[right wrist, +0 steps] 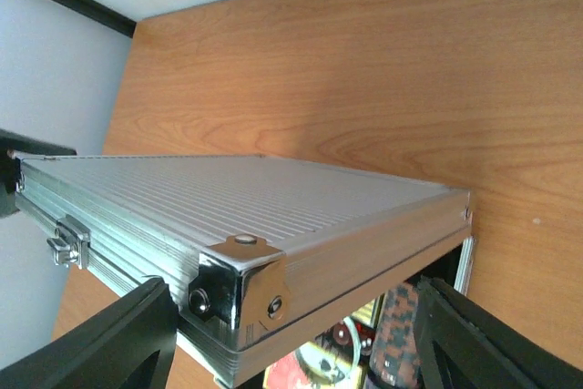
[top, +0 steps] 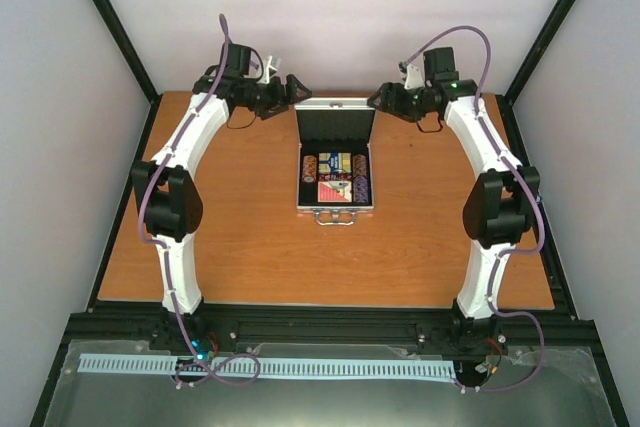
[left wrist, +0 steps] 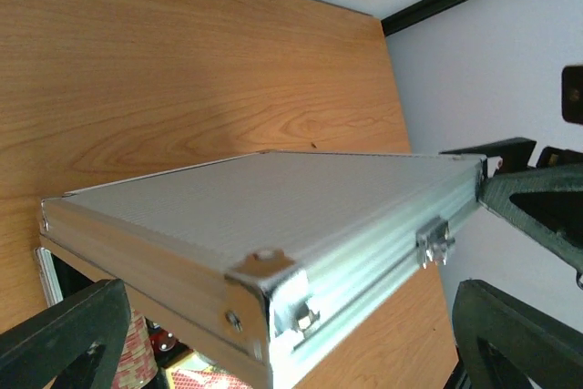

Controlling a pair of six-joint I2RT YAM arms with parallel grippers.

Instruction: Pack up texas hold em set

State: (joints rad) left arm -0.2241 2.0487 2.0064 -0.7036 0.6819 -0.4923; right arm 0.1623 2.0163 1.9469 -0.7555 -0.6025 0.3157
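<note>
Left end effector (top: 293,88) and right end effector (top: 377,99) both released, straddling lid (top: 335,125) corners. My worry: uneven push slams it or skids the case (top: 336,209) across the table (top: 250,237).

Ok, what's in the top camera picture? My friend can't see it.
A silver case sits open on a wooden table, its lid raised and chips and cards packed inside. The white robot's left hand and right hand are each beside a top corner of the lid.
</note>
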